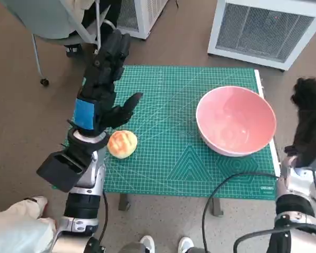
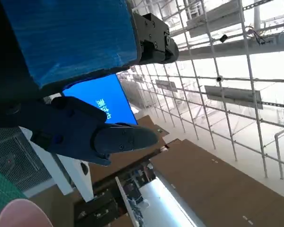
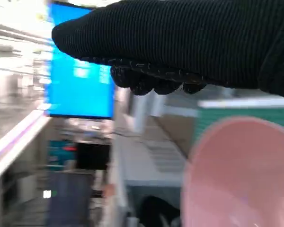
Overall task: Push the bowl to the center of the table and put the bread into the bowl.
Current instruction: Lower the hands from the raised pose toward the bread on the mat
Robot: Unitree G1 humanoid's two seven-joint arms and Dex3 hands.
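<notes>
Bowl not yet pushed

Pink bowl [image 1: 236,120] sits at the right side of the green worktop [image 1: 168,158], bread [image 1: 122,144] at the near left. The right hand [image 1: 309,122], just right of the bowl, likely needs to push it left. The left hand [image 1: 106,79] hovers with fingers spread, holding nothing. Whether the right hand's fingers are spread or curled, I cannot tell.

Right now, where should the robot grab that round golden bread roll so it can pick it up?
Come from straight above and close the left hand around the sides of the round golden bread roll. It is a low dome lying flat on the green cutting mat, with bare mat all round, and that hand already hovers open beside it.
</notes>
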